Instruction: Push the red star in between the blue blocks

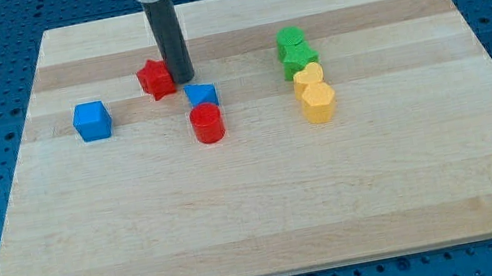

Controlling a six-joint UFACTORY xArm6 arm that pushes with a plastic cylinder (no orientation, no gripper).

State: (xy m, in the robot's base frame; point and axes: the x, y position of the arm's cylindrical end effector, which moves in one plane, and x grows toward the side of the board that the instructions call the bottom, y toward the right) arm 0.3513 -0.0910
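As counted: two red blocks [155,78], two blue [93,120], two green [295,51], two yellow [315,93]

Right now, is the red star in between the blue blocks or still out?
Out: the red star sits above the gap between blue cube and blue block.

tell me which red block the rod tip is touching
The red star, just left of my tip. The red cylinder sits apart, nearer the view's bottom.

The rod [168,30] runs out past the view's top edge. My tip [181,76] is at the red star's [154,78] right side, touching it. Shapes of the two green blocks [294,52], well off to the tip's right, are unclear.
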